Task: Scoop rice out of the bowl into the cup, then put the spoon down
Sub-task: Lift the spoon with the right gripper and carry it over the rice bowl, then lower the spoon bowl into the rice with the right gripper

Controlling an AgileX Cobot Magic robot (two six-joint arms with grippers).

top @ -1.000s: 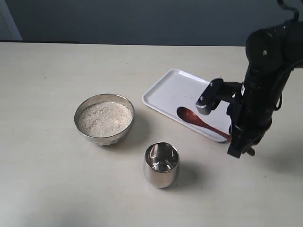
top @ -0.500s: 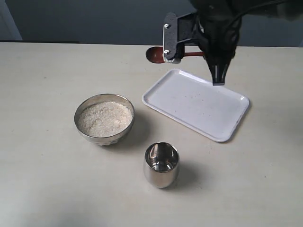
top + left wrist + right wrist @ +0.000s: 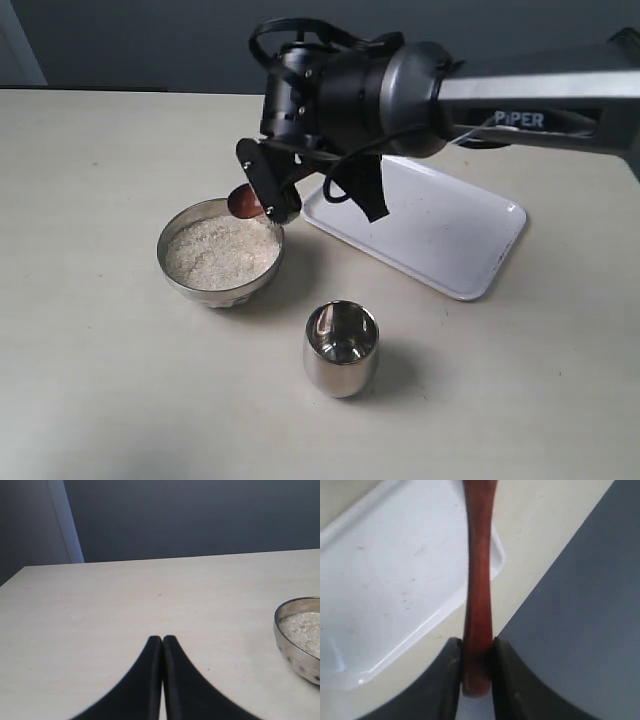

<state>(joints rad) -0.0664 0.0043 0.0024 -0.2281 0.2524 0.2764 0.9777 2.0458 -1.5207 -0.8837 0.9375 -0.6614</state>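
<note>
Exterior view: I count one white tray [image 3: 440, 235] right, one silver bowl [image 3: 215, 293] of pale rice [image 3: 220, 252] left, one steel cup [image 3: 340, 372] near, and one glossy red-brown spoon [image 3: 243, 202], scoop over the bowl's far-right rim. My right gripper [image 3: 477, 649] clamps its handle; left gripper [image 3: 162, 641] pinched closed, empty.

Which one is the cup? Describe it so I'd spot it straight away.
Start at the white tray on the table. Just below its left corner in the exterior view stands the cup. It is the small, empty, shiny steel tumbler, narrower than the wide bowl of rice nearby.
</note>
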